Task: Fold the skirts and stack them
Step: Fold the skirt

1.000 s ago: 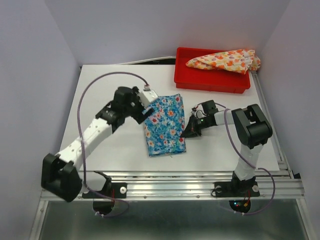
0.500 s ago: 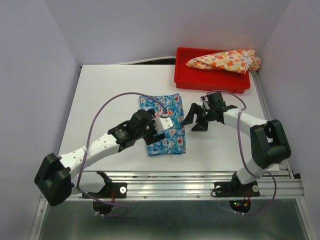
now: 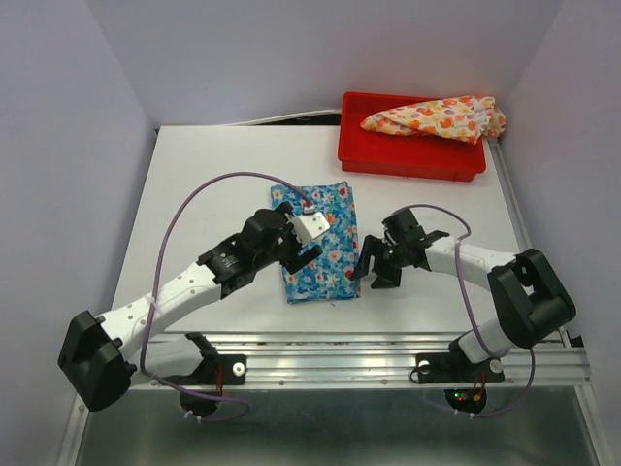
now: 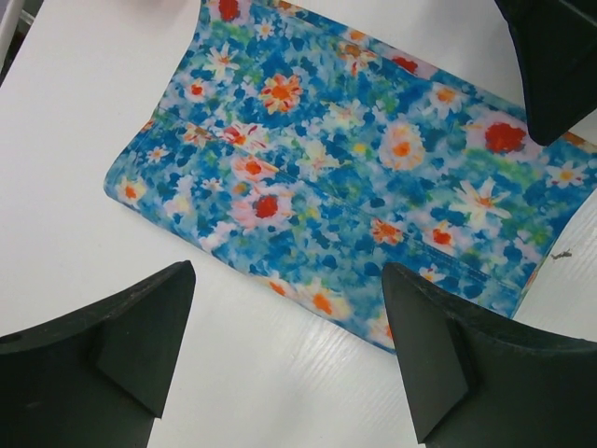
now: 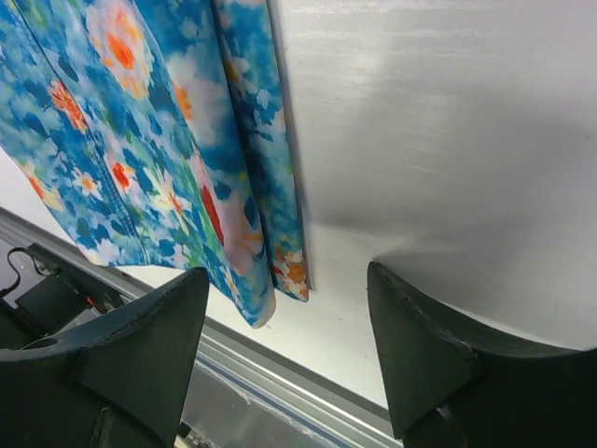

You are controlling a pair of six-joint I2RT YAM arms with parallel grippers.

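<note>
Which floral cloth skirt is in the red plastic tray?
The cream-yellow cloth skirt with orange and red flowers; the blue floral cloth skirt lies on the white table.

We saw a robot lab cell: plain walls (image 3: 58, 146) around the white table (image 3: 213, 175), aluminium rails (image 3: 330, 364) along its near edge.

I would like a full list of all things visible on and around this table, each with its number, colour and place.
blue skirt: 1, blue with multicoloured flowers, folded at the middle of the table
cream-yellow skirt: 1, cream-yellow with orange and red flowers, in the red tray
red tray: 1, red, far right corner
table: 1, white
cables: 2, purple, one along each arm
left arm, right arm: 2, white and black, either side of blue skirt
left fingers: 2, black, open, above blue skirt
right fingers: 2, black, open, by its right edge
</note>
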